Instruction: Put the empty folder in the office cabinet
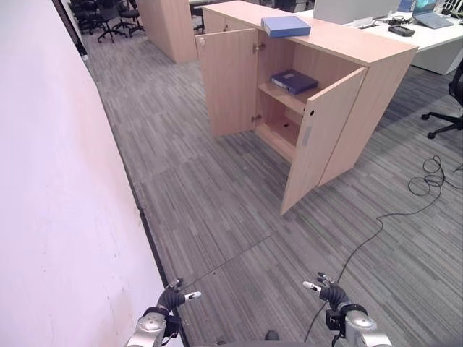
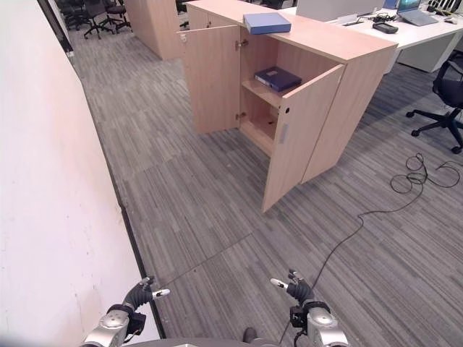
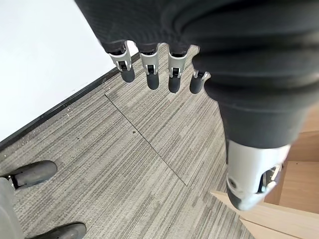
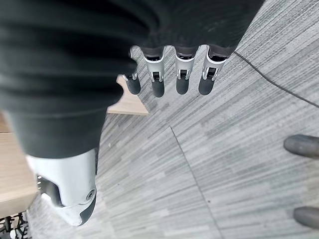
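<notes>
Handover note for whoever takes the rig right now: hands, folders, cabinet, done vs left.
Left hand and right hand: both low in front, fingers relaxed, holding nothing.
Office cabinet: both doors open, well ahead across the carpet.
Light blue folder lies flat on the cabinet top. Dark blue folder lies on the upper shelf inside.
Done: doors are open.
Left: can't tell which folder is empty; if the top one, walk up, pick, shelve it.

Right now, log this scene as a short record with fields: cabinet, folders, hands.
cabinet: office cabinet, both doors open, standing on grey carpet ahead
folder on top: light blue folder lying flat on the cabinet top
folder inside: dark blue folder lying on the upper shelf
left hand: low, fingers relaxed, holding nothing
right hand: low, fingers relaxed, holding nothing
</notes>
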{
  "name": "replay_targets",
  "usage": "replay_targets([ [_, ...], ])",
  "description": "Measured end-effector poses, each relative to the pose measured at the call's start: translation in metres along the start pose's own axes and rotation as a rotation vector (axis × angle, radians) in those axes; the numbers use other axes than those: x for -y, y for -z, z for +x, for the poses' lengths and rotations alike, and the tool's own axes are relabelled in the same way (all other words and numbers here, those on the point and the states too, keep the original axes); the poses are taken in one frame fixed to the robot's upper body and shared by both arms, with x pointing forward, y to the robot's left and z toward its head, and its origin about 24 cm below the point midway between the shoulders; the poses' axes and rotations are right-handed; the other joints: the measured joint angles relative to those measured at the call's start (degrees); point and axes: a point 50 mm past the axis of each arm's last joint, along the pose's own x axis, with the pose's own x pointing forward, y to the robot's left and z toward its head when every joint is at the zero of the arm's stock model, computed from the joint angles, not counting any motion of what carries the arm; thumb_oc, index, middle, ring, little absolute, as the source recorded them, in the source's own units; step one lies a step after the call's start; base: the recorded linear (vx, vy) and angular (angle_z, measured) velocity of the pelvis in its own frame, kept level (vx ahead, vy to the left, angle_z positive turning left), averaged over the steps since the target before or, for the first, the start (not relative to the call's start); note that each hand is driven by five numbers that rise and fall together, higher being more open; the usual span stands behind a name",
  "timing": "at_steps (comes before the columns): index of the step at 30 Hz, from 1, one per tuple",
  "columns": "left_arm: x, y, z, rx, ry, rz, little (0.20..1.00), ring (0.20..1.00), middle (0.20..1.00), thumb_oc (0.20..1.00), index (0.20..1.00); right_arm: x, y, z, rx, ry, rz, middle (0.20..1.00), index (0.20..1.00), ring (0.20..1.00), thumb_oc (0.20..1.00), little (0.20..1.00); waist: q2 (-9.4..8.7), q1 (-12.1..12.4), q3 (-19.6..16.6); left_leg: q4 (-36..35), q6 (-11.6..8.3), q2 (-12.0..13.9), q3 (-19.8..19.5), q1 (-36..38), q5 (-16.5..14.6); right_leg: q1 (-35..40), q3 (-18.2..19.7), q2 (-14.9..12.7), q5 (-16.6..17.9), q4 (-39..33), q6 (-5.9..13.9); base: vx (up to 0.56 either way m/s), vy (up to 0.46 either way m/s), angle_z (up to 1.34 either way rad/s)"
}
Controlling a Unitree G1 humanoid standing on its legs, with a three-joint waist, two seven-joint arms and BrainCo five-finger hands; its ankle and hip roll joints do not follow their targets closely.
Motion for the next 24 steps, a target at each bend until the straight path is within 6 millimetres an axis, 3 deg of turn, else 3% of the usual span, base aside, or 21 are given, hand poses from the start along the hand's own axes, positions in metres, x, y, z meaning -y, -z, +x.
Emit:
replay_targets([
  [7, -0.002, 0.0, 0.0, 0.002, -0.002, -0.005, 1.0, 1.0, 1.0, 1.0, 1.0, 0.002, 0.012, -0.005, -0.031, 0.007, 0.004, 1.0, 1.0, 1.0, 1.0, 1.0, 0.02, -0.5, 0.0, 0.0, 0.01, 0.0, -0.1, -0.2, 0.0, -0.2, 0.0, 0.0, -0.1, 0.0, -0.11, 0.03, -0.062, 0.01],
  [19, -0.01, -0.011, 0.001, 0.039, -0.021, -0.013, 1.0, 1.0, 1.0, 1.0, 1.0, 0.012, 0.008, -0.005, -0.031, 0.027, -0.012, 1.0, 1.0, 1.0, 1.0, 1.0, 0.05, -0.9, 0.6, 1.4, -0.87, 0.4, -0.8, -2.3, 0.7, -1.5, -0.7, 0.3, -0.1, 0.0, -0.29, -0.01, -0.079, 0.03],
  [21, -0.014, -0.019, 0.004, 0.059, -0.032, -0.024, 1.0, 1.0, 1.0, 1.0, 1.0, 0.011, 0.005, -0.004, -0.023, 0.027, -0.011, 1.0, 1.0, 1.0, 1.0, 1.0, -1.32, -1.0, 1.7, 7.6, -1.5, -0.5, -0.9, -6.0, 0.7, -2.1, -1.3, -1.0, -0.6, -0.1, -0.94, -0.01, -0.056, 0.25],
  [22, -0.016, -0.028, 0.006, 0.084, -0.034, -0.022, 1.0, 1.0, 1.0, 1.0, 1.0, 0.012, 0.001, -0.002, -0.012, 0.028, -0.013, 1.0, 1.0, 1.0, 1.0, 1.0, -3.48, -0.7, 3.6, 14.2, -3.77, -1.8, -0.3, -9.8, 1.5, -2.0, -1.7, -3.1, -0.1, 0.0, -2.09, 0.03, -0.034, 0.24],
  [24, -0.015, -0.023, 0.006, 0.067, -0.033, -0.026, 1.0, 1.0, 1.0, 1.0, 1.0, 0.013, -0.003, -0.001, -0.002, 0.033, -0.014, 1.0, 1.0, 1.0, 1.0, 1.0, -3.82, -0.9, 4.5, 19.7, -4.96, -1.2, 0.0, -12.6, 0.6, -1.4, -1.6, -3.2, -0.6, 0.0, -3.14, 0.07, -0.005, 0.1],
])
